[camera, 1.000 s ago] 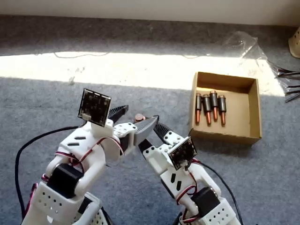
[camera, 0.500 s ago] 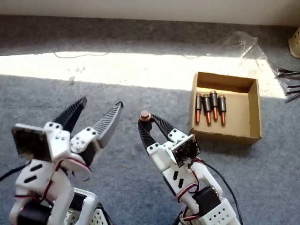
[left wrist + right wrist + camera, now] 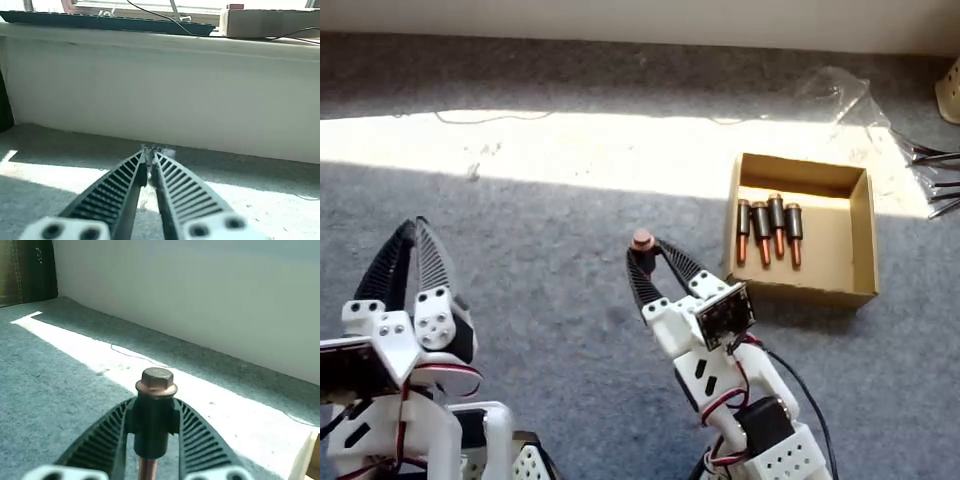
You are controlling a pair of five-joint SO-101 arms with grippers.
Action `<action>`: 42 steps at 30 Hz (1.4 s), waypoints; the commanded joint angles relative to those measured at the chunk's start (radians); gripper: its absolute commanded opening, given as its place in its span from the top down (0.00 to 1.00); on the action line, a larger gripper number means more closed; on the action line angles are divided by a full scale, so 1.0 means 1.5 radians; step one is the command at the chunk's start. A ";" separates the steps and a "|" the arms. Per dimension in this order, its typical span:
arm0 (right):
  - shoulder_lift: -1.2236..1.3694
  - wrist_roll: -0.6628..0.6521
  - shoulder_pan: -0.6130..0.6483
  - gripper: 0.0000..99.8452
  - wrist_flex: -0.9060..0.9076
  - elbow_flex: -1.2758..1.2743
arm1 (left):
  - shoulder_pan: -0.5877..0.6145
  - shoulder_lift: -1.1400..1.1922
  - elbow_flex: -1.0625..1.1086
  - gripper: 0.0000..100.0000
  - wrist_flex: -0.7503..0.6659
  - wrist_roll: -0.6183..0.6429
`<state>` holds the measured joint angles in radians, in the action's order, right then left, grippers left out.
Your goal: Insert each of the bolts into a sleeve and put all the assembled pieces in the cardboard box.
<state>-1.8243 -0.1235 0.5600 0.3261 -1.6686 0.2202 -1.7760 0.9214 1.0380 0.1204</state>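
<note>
Within right claw (image 3: 152, 412), sleeve (image 3: 151, 427), bolt shank (image 3: 146, 469) beneath

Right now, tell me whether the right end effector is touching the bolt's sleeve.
Touching. The right wrist view shows the right end effector clamped on the dark sleeve, both sides pressed against it.

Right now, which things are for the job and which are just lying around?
For the job: sleeved bolt in the right gripper; box; four finished pieces inside it.
Just lying about: plastic bag; thin dark sticks beside it.
</note>
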 commanded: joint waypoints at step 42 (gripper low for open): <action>0.654 -0.116 -0.456 1.00 0.323 0.590 | -0.059 -0.001 0.508 0.99 0.001 -0.004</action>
<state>-0.9820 -0.2862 -0.1105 0.8155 -0.9183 0.1496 -1.7637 1.6671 1.0380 0.1204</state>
